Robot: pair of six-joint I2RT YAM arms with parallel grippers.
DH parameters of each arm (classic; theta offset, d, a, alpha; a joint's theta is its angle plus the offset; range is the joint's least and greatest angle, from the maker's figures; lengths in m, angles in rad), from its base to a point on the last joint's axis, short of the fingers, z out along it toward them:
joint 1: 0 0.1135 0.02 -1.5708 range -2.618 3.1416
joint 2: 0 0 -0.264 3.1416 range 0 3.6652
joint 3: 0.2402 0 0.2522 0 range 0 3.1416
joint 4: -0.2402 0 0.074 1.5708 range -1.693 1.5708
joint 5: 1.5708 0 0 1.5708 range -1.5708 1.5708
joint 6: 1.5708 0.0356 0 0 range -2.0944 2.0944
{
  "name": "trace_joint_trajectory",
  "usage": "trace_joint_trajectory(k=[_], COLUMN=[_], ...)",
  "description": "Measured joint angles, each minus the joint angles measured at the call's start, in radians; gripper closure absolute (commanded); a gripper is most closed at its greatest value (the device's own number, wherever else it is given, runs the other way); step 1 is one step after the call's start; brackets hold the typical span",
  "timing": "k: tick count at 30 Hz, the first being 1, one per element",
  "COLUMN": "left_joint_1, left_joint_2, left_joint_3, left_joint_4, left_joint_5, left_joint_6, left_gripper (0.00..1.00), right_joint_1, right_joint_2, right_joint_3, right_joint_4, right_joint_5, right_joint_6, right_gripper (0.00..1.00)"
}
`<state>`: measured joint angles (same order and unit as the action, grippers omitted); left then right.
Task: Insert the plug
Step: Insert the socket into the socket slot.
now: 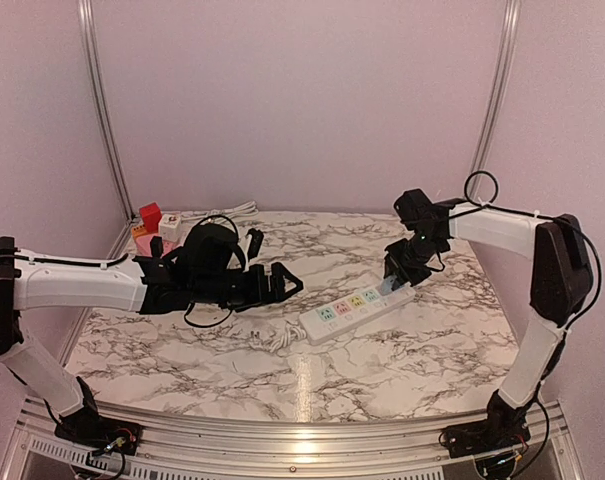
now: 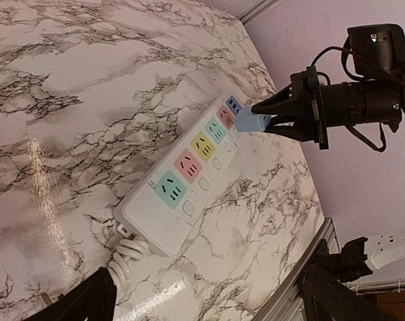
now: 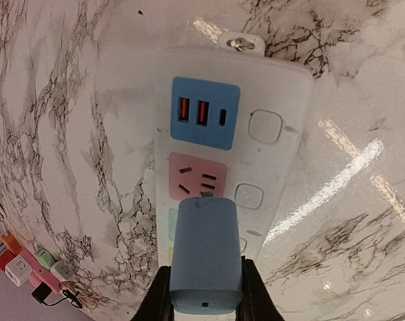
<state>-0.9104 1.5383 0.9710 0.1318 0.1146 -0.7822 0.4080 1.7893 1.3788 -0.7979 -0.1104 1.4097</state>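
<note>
From above, the power strip (image 1: 357, 305) lies right of centre on the marble table (image 1: 182, 360). The right gripper (image 1: 399, 272) hangs over its far right end, pinching a blue plug (image 1: 390, 288). The left gripper (image 1: 287, 283) hovers left of the strip, its fingers spread wide and empty.

The left wrist view shows the plug tilted just above that end, seemingly not seated.

In the right wrist view, both fingers (image 3: 159, 297) clamp the plug over the pink socket (image 3: 197, 179), near the blue USB panel (image 3: 203, 112). Pickup looks done; aligning and pushing in remain.
</note>
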Motion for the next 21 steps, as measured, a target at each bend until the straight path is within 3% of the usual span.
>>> trace_joint_trajectory(k=[21], left_joint_1=[0.0], left_joint_2=[0.0], left_joint_3=[0.0], left_joint_4=[0.002], left_joint_5=[0.001], left_joint_6=[-0.004], left_gripper=[0.01], right_joint_1=[-0.017], right_joint_2=[0.037], right_joint_3=[-0.007], right_joint_4=[0.022], right_joint_5=[-0.011], right_joint_6=[-0.001], right_gripper=[1.0])
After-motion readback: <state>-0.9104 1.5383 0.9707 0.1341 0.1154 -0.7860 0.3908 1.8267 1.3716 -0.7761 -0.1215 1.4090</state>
